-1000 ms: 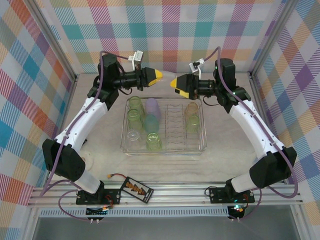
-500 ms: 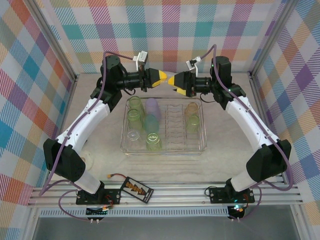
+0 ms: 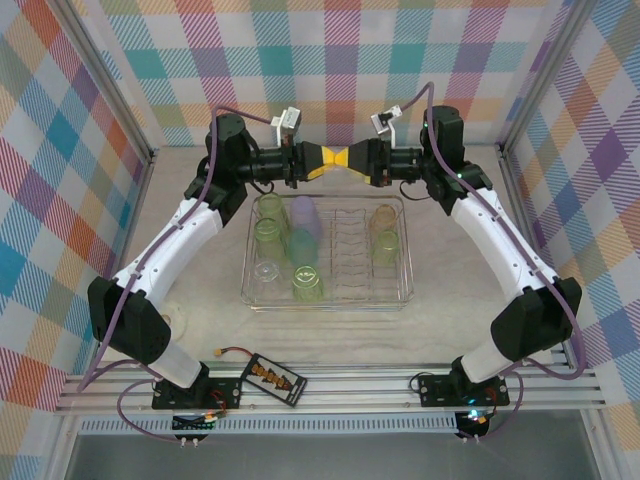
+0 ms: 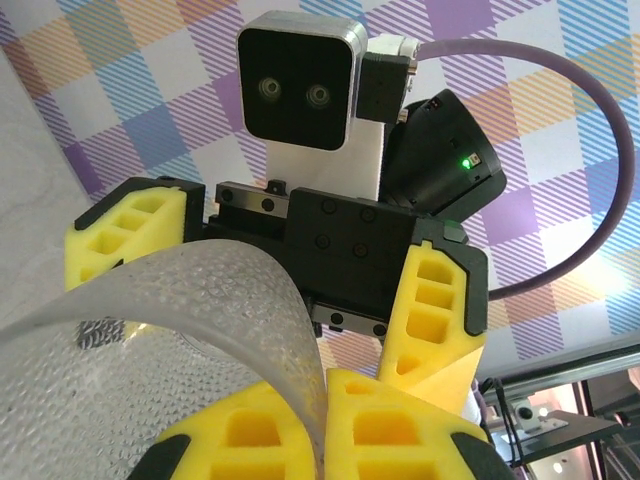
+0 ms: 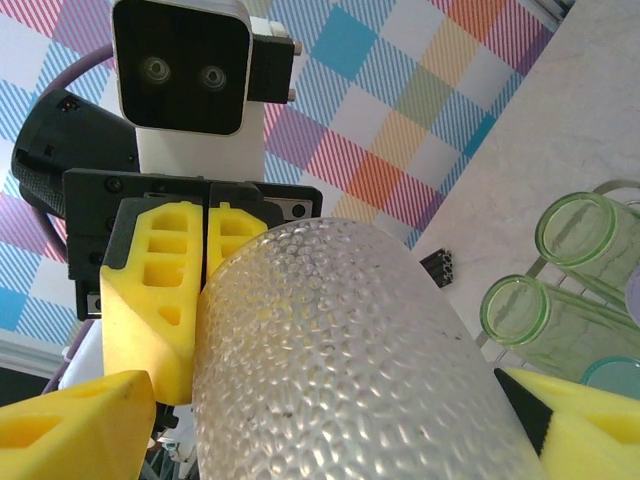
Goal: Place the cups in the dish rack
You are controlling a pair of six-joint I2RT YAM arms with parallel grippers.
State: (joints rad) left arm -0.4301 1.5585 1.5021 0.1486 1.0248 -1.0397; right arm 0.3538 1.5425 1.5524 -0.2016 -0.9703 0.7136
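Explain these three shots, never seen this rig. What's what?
Two robot arms bolted at the near table edge. The top view looks down from behind them: left arm, right arm. The other two pictures come from a camera on each wrist, facing each other. On the table sits a clear dish rack holding several coloured cups; a flat black box lies near the bases. Toward the far end the arms meet: the left jaws pinch the wall of a clear dimpled cup, and the right jaws stand open on either side of it.
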